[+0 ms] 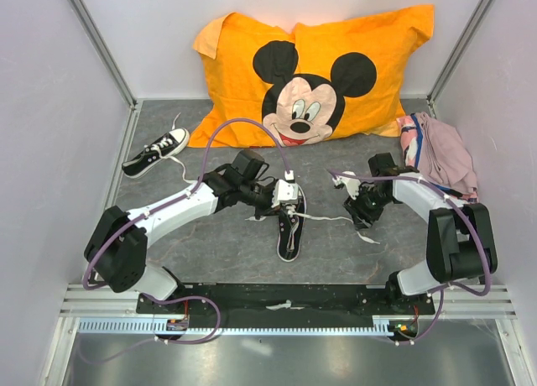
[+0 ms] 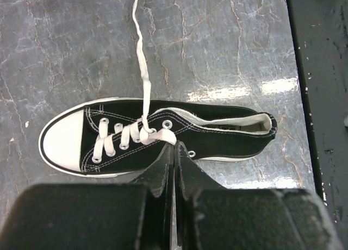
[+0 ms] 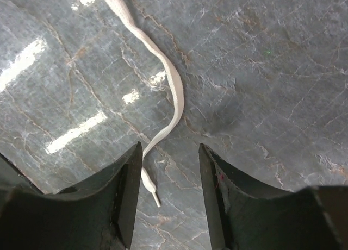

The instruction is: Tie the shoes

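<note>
While the right end effector [image 3: 167,152] hangs low over the worktop [image 3: 261,87] with its fingers apart and nothing clamped, the free end of a white lace [image 3: 173,95] lies in the gap between them, closer to one finger [image 3: 128,185] than to the other. The lace's long axis runs lengthwise into that gap, so the fingers would close across it rather than along it. I judge this to be the relation the coming pinch depends on.

That lace trails from the black low-top sneaker [image 1: 289,235] toward the right arm's side, which makes the right arm the nearer one to the loose end. The left end effector [image 2: 174,152] is closed tight, its tips above the sneaker, at a stretch of lace that runs up to them. Whether it pinches any lace I cannot tell.

The sneaker lies flat, sole down, with a white toe cap, white sole rim and open collar. It is laced through the lower eyelets but not knotted, its long axis pointing toward the Mickey Mouse pillow [image 1: 319,67] behind it. A second sneaker [image 1: 155,153] rests well apart from it, on the left arm's side and farther back.
</note>
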You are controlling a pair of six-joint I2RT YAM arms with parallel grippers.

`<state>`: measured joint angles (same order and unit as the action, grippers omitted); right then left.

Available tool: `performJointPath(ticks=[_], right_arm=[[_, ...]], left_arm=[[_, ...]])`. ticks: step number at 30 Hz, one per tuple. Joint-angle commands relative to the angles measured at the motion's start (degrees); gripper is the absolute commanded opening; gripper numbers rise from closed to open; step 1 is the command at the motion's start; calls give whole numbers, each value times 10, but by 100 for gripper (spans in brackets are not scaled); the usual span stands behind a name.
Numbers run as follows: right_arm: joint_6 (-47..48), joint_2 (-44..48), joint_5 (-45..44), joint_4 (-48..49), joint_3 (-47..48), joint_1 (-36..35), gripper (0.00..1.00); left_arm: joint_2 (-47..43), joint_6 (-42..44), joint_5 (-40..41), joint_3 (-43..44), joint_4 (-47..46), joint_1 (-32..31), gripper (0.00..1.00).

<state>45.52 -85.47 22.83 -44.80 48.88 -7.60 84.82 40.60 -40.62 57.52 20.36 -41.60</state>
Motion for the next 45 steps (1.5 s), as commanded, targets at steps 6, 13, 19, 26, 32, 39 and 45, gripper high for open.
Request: performJointPath(ticks=[6, 13, 19, 26, 32, 39, 45], right_arm=[[-53, -33, -43, 70, -34, -45, 38], [-117, -23, -12, 73, 33, -48, 0], [-190, -13, 98, 52, 193, -50, 0], [-310, -73, 165, 97, 326, -137, 0], [-388, -151, 183, 179, 348, -208, 0], [-427, -192, 201, 200, 332, -235, 23], [-389, -144, 235, 105, 342, -189, 71]], left_arm=[[4, 1, -31, -7, -22, -1, 2], [-18, 25, -36, -28, -30, -1, 2], [-37, 50, -39, -47, -42, 0, 2], [-46, 58, -42, -61, -71, 0, 2], [-59, 68, -38, -79, -89, 0, 2], [-59, 48, -31, -98, -121, 5, 2], [-53, 33, -26, -94, -140, 9, 2]])
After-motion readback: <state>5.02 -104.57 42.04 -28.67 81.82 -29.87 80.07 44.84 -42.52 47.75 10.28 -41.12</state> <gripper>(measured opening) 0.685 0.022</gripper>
